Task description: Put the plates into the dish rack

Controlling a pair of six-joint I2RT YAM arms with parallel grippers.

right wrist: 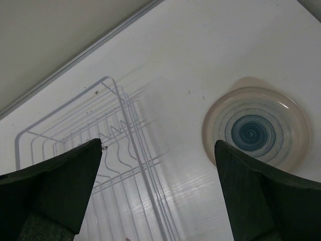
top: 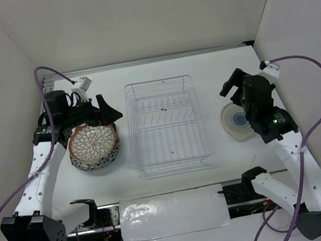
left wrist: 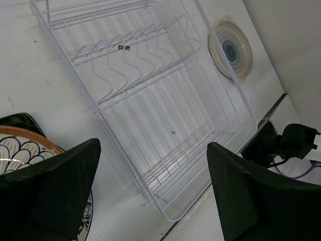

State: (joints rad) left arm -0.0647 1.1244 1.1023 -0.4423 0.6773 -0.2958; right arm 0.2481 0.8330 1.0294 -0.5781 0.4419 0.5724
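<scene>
We see the dish rack (top: 157,83) at frame centre, the petal plate (top: 93,143) topping a stack (top: 93,163) at left, the cream plate (top: 233,122) at right; left fingers (left wrist: 55,191) and right fingers (right wrist: 50,186) both spread wide.

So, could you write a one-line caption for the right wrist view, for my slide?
Open right gripper above the white table, with the dish rack and the cream blue-ringed plate in view.

White table (top: 220,71) within plain white walls (top: 132,21), perhaps a metal strip (top: 157,59) along its back.
</scene>
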